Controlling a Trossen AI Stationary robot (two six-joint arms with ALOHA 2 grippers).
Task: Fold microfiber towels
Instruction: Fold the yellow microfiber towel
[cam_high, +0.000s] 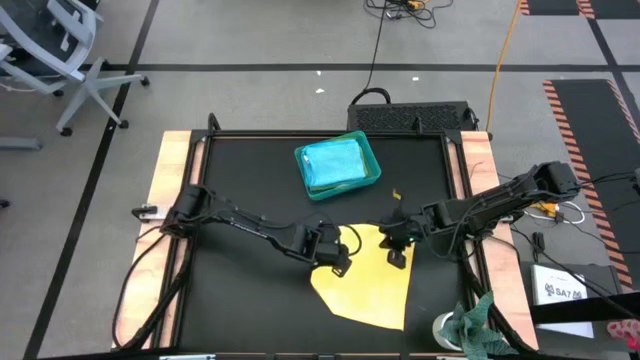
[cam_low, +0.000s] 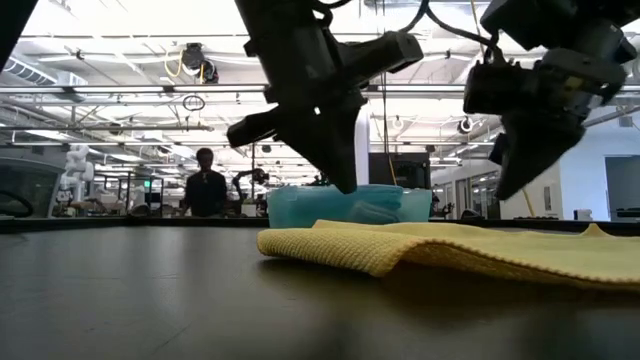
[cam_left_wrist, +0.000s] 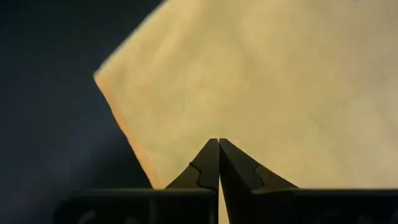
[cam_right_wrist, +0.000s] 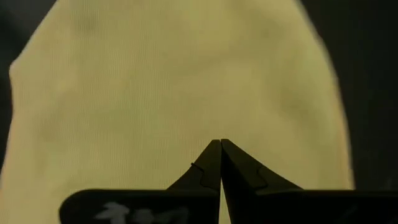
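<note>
Hovering over the yellow microfiber towel (cam_high: 368, 285), both grippers hold their fingers pressed together with nothing between them. The left gripper (cam_high: 338, 262) hangs above the towel's left edge, near the corner that shows in the left wrist view; the closed fingertips (cam_left_wrist: 218, 144) point down at the cloth. The right gripper (cam_high: 398, 252) is positioned over the towel's far right edge, its closed fingertips (cam_right_wrist: 219, 145) also aimed at the yellow surface. In the low view both tools are raised clear of the cloth: the left gripper (cam_low: 345, 180) ends above the towel's near-left fold, and the right gripper (cam_low: 503, 185) ends above the towel farther to the side.

The towel lies flat on the black table (cam_high: 240, 290), directly beneath and in front of both tools, with one rolled or doubled edge (cam_low: 330, 248) facing the low camera.

Beyond the grippers, on the far side of the table, stands a teal tray (cam_high: 372, 172) holding a folded turquoise towel (cam_high: 334, 164). A mottled green rag (cam_high: 478, 322) lies at the near right corner, outboard of the right arm. A person (cam_low: 205, 185) stands in the room behind the table.
</note>
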